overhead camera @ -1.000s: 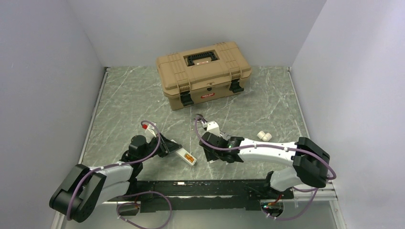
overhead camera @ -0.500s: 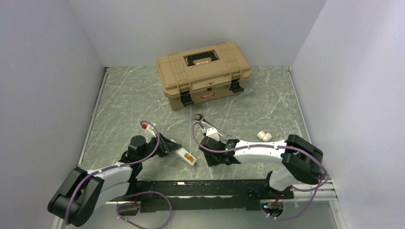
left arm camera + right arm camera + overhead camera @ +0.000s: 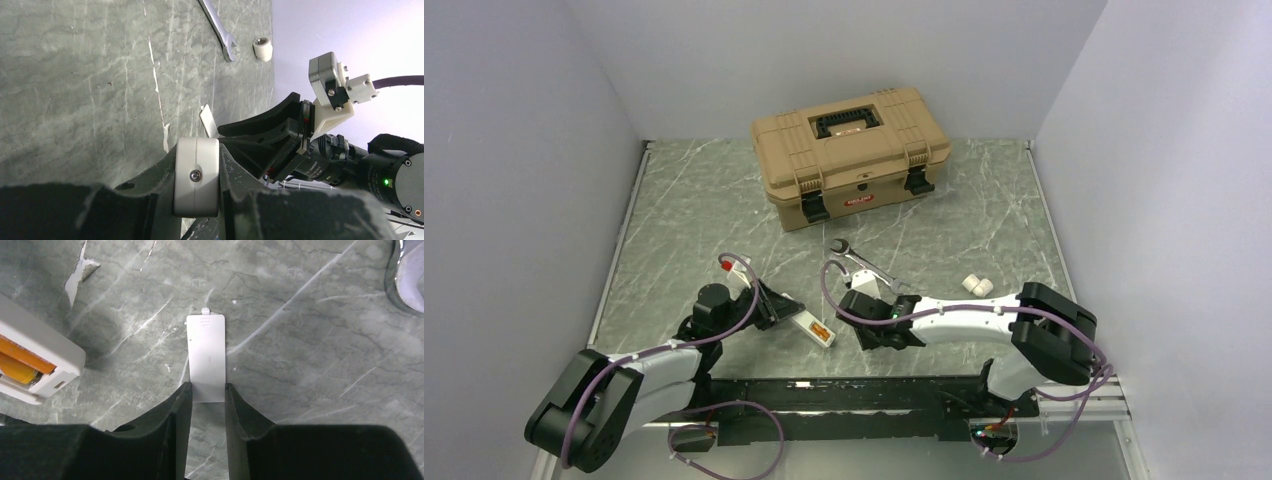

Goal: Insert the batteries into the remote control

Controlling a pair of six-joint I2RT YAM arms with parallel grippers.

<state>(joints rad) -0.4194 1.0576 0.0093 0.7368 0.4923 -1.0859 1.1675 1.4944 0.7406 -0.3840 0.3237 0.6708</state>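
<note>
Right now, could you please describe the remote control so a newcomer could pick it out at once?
Start at the tan toolbox at the back, then come forward to the left gripper, which is shut on a slim white bar: the remote control. Unlike the steel wrench and the thin flat cover nearby, its open recess shows orange.

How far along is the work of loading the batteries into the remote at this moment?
Done: the cover is off the remote, whose orange bay faces up. In hand: the left claw clamps the remote, and the right claw pinches the cover, flat on the table, by its long edges. Left: refitting the cover; a battery already lies in the bay.
</note>
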